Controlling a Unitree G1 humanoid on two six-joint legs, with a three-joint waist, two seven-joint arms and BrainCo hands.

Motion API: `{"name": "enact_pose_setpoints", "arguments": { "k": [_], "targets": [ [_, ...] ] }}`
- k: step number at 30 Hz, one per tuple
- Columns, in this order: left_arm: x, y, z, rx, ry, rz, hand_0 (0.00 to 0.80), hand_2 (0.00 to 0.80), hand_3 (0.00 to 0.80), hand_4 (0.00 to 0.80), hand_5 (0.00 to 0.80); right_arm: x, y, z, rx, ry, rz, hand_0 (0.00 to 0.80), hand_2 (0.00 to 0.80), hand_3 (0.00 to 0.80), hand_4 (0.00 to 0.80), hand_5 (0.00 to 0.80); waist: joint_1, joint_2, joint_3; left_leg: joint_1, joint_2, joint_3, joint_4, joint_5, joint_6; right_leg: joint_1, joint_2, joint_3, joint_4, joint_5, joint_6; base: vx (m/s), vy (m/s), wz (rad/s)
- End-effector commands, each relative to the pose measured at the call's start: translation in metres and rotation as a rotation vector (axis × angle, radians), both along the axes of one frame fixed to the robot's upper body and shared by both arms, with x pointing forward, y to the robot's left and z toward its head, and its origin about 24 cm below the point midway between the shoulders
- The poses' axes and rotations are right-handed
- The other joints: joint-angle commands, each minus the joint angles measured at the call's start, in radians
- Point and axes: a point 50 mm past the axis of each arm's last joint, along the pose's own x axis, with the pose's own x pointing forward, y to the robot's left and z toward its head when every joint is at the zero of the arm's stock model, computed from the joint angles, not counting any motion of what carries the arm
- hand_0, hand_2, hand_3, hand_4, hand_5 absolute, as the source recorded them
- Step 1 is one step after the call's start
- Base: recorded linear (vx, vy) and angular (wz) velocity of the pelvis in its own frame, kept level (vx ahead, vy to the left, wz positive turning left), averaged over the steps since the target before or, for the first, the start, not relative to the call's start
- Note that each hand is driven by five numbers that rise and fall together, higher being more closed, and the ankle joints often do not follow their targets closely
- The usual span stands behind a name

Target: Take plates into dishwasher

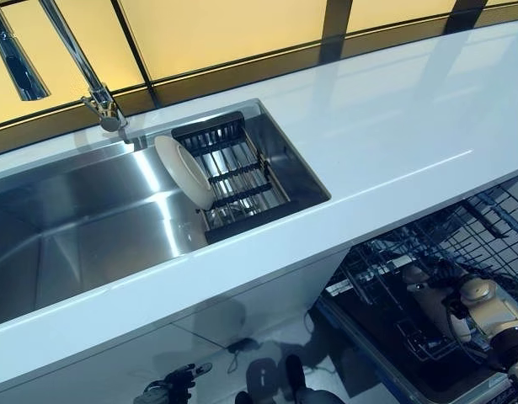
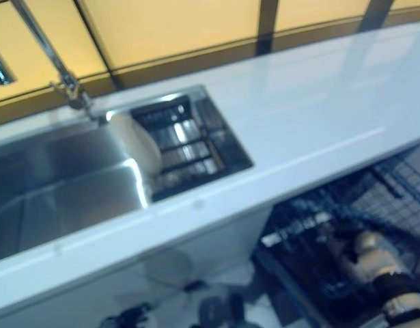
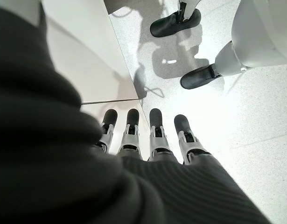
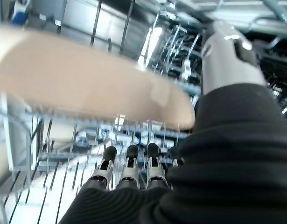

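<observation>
Here, white countertop [image 1: 393, 126], steel sink [image 1: 82, 219], open dishwasher rack [image 1: 461, 244]

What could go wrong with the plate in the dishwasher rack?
1. The cream plate stands in the dishwasher rack, clear of the right hand's thumb and fingertips, so it might slip.
2. Its rim could catch on the dishwasher rack wires and jam or tip.
3. The white plate leans in the sink rack; a rough grab could topple it.
</observation>
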Motion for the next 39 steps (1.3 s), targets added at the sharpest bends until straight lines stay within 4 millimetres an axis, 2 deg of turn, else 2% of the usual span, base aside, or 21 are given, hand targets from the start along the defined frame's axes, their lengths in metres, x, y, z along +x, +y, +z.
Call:
{"name": "enact_pose_setpoints", "arguments": {
  "k": [1, 2, 3, 5, 8, 14, 17, 20, 21, 26, 31, 34, 37, 39],
  "targets": [
    [0.005, 0.013, 0.004, 0.042, 0.001, 0.007, 0.000, 0.000, 0.000, 0.000, 0.000, 0.005, -0.019, 0.041, -0.015, -0.118, -0.067, 0.000, 0.000, 0.000, 0.000, 0.000, -0.006, -0.056, -0.010, 0.000, 0.004, -0.030, 0.003, -0.069, 0.022, 0.060, 0.024, 0.043, 0.000, -0.091, 0.041, 0.000, 0.000, 0.00],
    [0.004, 0.014, 0.004, 0.042, 0.001, 0.010, 0.000, 0.000, 0.000, 0.000, 0.000, 0.004, -0.024, 0.049, -0.021, -0.136, -0.080, 0.000, 0.000, 0.000, 0.000, 0.000, -0.009, -0.059, -0.011, 0.001, 0.005, -0.028, 0.003, -0.069, 0.022, 0.061, 0.025, 0.045, 0.000, -0.090, 0.041, 0.000, 0.000, 0.00],
    [0.002, 0.015, 0.003, 0.044, 0.005, 0.017, 0.000, 0.000, 0.000, 0.000, 0.000, 0.002, -0.033, 0.066, -0.041, -0.168, -0.101, 0.000, 0.000, 0.000, 0.000, 0.000, -0.014, -0.067, -0.014, 0.004, 0.006, -0.024, 0.003, -0.070, 0.021, 0.063, 0.027, 0.051, 0.000, -0.090, 0.042, 0.020, 0.022, -0.04],
    [0.000, 0.016, 0.003, 0.046, 0.007, 0.020, 0.000, 0.000, 0.000, 0.000, 0.000, -0.002, -0.040, 0.077, -0.054, -0.182, -0.121, 0.000, 0.000, 0.000, 0.000, 0.000, -0.018, -0.072, -0.017, 0.005, 0.007, -0.021, 0.003, -0.071, 0.021, 0.063, 0.029, 0.055, 0.000, -0.089, 0.042, 0.017, 0.016, -0.04],
    [-0.004, 0.020, 0.002, 0.056, 0.015, 0.028, 0.000, 0.000, 0.000, 0.000, 0.000, -0.015, -0.066, 0.107, -0.084, -0.207, -0.198, 0.000, 0.000, 0.000, 0.000, 0.000, -0.020, -0.090, -0.028, 0.010, 0.011, -0.014, 0.003, -0.071, 0.019, 0.067, 0.035, 0.063, 0.000, -0.087, 0.043, 0.017, 0.014, -0.04],
    [-0.008, 0.027, 0.002, 0.074, 0.030, 0.024, 0.000, 0.000, 0.000, 0.000, 0.000, -0.032, -0.101, 0.156, -0.103, -0.246, -0.322, 0.000, 0.000, 0.000, 0.000, 0.000, -0.008, -0.118, -0.049, 0.011, 0.015, -0.017, 0.003, -0.068, 0.017, 0.073, 0.041, 0.066, 0.000, -0.086, 0.045, 0.018, 0.010, -0.09],
    [-0.010, 0.028, 0.002, 0.083, 0.039, 0.020, 0.000, 0.000, 0.000, 0.000, 0.000, -0.042, -0.113, 0.170, -0.151, -0.263, -0.378, 0.000, 0.000, 0.000, 0.000, 0.000, 0.000, -0.129, -0.061, 0.012, 0.017, -0.022, 0.003, -0.065, 0.017, 0.075, 0.044, 0.063, 0.000, -0.085, 0.046, 0.000, 0.000, 0.00],
    [-0.011, 0.029, 0.002, 0.086, 0.041, 0.018, 0.000, 0.000, 0.000, 0.000, 0.000, -0.045, -0.118, 0.183, -0.200, -0.298, -0.399, 0.000, 0.000, 0.000, 0.000, 0.000, 0.005, -0.135, -0.066, 0.012, 0.017, -0.028, 0.003, -0.064, 0.018, 0.078, 0.045, 0.062, 0.000, -0.085, 0.047, 0.000, 0.000, 0.00],
    [-0.012, 0.030, 0.002, 0.089, 0.047, 0.015, 0.000, 0.000, 0.000, 0.000, 0.000, -0.046, -0.118, 0.196, -0.233, -0.328, -0.398, 0.000, 0.000, 0.000, 0.000, 0.000, 0.012, -0.140, -0.072, 0.012, 0.017, -0.032, 0.003, -0.064, 0.018, 0.081, 0.046, 0.061, 0.000, -0.086, 0.047, 0.000, 0.000, 0.00],
    [-0.014, 0.028, 0.000, 0.088, 0.054, 0.022, 0.000, 0.000, 0.000, 0.000, 0.000, -0.030, -0.103, 0.223, -0.255, -0.405, -0.346, 0.000, 0.000, 0.000, 0.000, 0.000, 0.025, -0.145, -0.083, 0.012, 0.013, -0.049, 0.003, -0.060, 0.018, 0.085, 0.045, 0.054, 0.000, -0.088, 0.046, 0.000, 0.000, 0.00],
    [-0.018, 0.027, -0.001, 0.087, 0.062, 0.023, 0.000, 0.000, 0.000, 0.000, 0.000, -0.009, -0.082, 0.248, -0.357, -0.505, -0.278, 0.000, 0.000, 0.000, 0.000, 0.000, 0.045, -0.138, -0.087, 0.008, 0.008, -0.072, 0.003, -0.054, 0.015, 0.089, 0.038, 0.033, 0.000, -0.096, 0.041, 0.001, 0.005, 0.04],
    [-0.017, 0.027, -0.001, 0.083, 0.066, 0.023, 0.000, 0.000, 0.000, 0.000, 0.000, 0.012, -0.052, 0.273, -0.433, -0.590, -0.159, 0.000, 0.000, 0.000, 0.000, 0.000, 0.061, -0.133, -0.089, 0.003, 0.000, -0.094, 0.003, -0.051, 0.015, 0.090, 0.033, 0.020, 0.000, -0.100, 0.039, 0.003, 0.014, 0.17],
    [-0.017, 0.024, -0.002, 0.073, 0.064, 0.033, 0.000, 0.000, 0.000, 0.000, 0.000, 0.028, -0.023, 0.289, -0.540, -0.652, -0.053, 0.000, 0.000, 0.000, 0.000, 0.000, 0.071, -0.129, -0.091, -0.003, -0.005, -0.110, 0.003, -0.048, 0.014, 0.090, 0.030, 0.010, 0.000, -0.104, 0.038, 0.018, 0.012, 0.08],
    [-0.018, 0.022, -0.002, 0.062, 0.058, 0.041, 0.000, 0.000, 0.000, 0.000, 0.000, 0.036, 0.000, 0.300, -0.662, -0.699, 0.047, 0.000, 0.000, 0.000, 0.000, 0.000, 0.081, -0.127, -0.089, -0.009, -0.009, -0.124, 0.003, -0.046, 0.014, 0.089, 0.028, 0.001, 0.000, -0.107, 0.037, 0.022, 0.009, 0.22]
  ]
}}
